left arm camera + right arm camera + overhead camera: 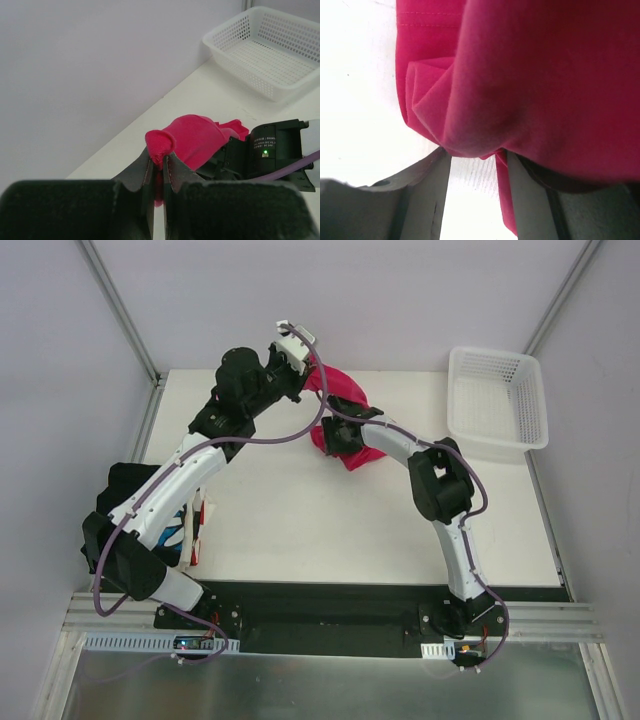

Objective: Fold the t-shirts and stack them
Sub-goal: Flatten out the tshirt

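The crimson-pink tee (352,456) is plain cloth w/ no print. It is bunched and creased, w/ a stitched hem showing in the right wrist view. It sits at the far ctr of the table (300,530), lifted and slung btwn the two grippers. One lump is by the far edge and another hangs nearer, to the right.

The left gripper (157,167) is pinched tight on a small fold of the tee, and a rounded nub of cloth pokes up above its fingers (172,175). The right gripper (472,157) is down on the other lump w/ jaws apart. Bare table shows btwn them, and a thin strip of pink runs down along one finger. Its tips are buried in cloth, so it is unclear whether any of it is nipped.

The other tees lie in a pile at the near left. A black tee (125,485) shows w/ a bit of blue-and-white print, and white and red edges (200,530) stick out on the pile's right side. The left arm (170,485) crosses right over the pile and hides most of it.

A white lattice basket (497,443) stands at the far right corner, well apart from the pink tee. In the left wrist view the right gripper's black body blocks the tee's lower right part, w/ a green light on.
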`<state>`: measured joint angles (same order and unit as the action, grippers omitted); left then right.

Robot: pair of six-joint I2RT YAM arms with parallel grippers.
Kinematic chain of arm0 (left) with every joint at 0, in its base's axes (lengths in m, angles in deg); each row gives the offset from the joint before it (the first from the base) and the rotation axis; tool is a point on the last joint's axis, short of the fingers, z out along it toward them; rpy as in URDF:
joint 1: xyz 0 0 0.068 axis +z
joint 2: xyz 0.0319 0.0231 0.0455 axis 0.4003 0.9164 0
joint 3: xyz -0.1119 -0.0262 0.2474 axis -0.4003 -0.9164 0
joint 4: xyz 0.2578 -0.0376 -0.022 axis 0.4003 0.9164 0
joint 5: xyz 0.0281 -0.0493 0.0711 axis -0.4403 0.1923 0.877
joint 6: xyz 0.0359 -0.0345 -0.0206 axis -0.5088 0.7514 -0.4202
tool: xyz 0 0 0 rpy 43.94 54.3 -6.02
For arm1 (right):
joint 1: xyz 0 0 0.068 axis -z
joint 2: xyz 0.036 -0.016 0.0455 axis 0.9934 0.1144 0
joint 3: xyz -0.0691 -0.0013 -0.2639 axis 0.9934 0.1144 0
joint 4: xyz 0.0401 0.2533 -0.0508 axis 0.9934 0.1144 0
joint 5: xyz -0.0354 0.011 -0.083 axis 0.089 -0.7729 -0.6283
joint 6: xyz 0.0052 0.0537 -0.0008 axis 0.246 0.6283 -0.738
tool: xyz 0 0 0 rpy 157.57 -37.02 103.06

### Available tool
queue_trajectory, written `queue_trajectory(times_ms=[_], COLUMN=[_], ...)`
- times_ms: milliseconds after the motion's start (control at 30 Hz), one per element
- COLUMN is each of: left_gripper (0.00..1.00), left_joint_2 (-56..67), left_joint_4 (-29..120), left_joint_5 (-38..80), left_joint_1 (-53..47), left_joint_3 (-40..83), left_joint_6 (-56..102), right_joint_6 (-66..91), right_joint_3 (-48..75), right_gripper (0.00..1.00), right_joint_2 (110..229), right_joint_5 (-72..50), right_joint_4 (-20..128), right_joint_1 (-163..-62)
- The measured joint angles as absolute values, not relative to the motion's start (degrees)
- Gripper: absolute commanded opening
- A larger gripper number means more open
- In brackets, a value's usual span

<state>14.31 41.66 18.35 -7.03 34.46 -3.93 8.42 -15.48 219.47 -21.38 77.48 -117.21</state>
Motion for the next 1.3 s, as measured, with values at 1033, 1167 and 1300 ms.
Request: queue_trajectory(times_ms=[1033, 1167, 1300], left_gripper=[0.00, 0.00, 0.00], left_joint_2=[10.20, 10.47, 10.71], left_joint_4=[38.67, 38.69, 38.88], left_joint_5=[16.51, 15.97, 15.60], left_joint_1=[-5.52, -5.35, -4.78], left_joint_3=[28.32, 28.32, 28.32], left_joint_6=[-1.26, -1.52, -1.89], right_joint_6=[11.26, 12.14, 12.90], right_joint_3=[7.85, 21.11, 31.04], right_gripper=[0.00, 0.01, 0.01], right_joint_2=[204.28, 192.50, 179.29], right_joint_5=[-14.84, -13.51, -13.86], right_joint_4=[74.94, 76.03, 78.15], right_joint_1=[-116.62, -117.93, -117.93])
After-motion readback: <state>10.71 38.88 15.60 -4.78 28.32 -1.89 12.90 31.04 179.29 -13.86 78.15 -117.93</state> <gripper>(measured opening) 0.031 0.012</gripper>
